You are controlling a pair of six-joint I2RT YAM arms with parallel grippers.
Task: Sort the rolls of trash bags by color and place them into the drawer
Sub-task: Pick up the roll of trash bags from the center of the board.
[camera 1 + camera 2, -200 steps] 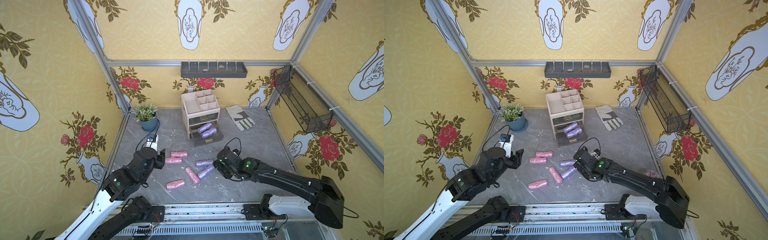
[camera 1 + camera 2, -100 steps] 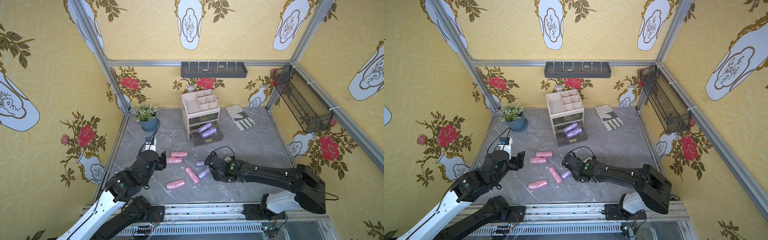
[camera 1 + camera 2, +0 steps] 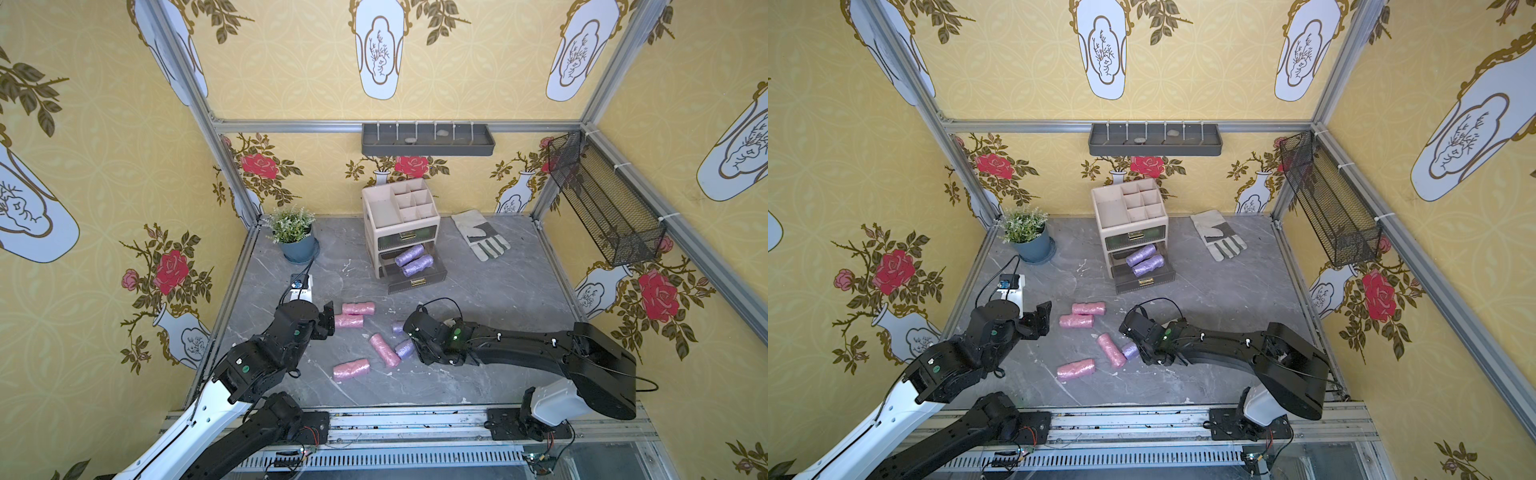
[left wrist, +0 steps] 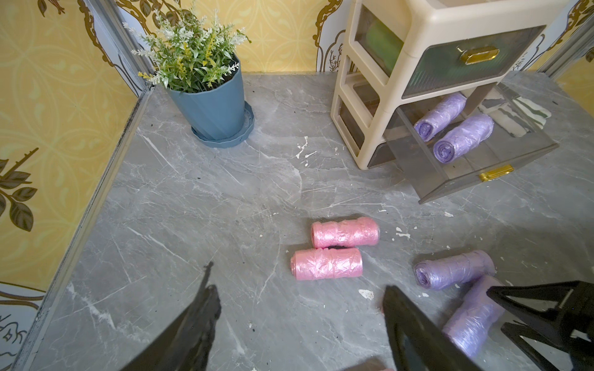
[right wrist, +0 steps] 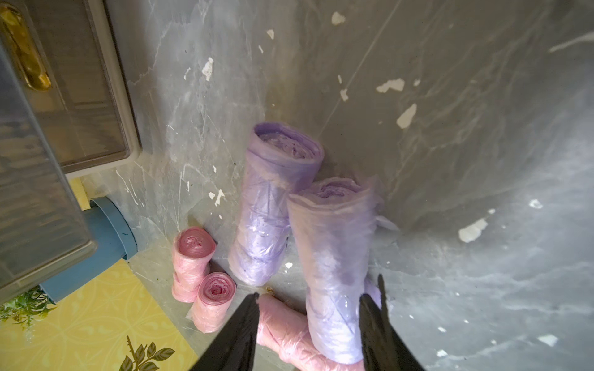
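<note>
L claw [image 4: 299, 289] wide apart, empty, nr two pink rolls [image 4: 328, 264]; R claw [image 5: 310, 295] apart astride lilac roll [image 5: 331, 257]

In a top view the black-and-white left arm [image 3: 249, 365] rises from lower left; its black 2-finger left gripper [image 4: 299, 289] gapes wide, empty. The black right arm [image 3: 523, 353] stretches low from lower right toward centre, its black right gripper [image 5: 310, 298] partly spread.
</note>
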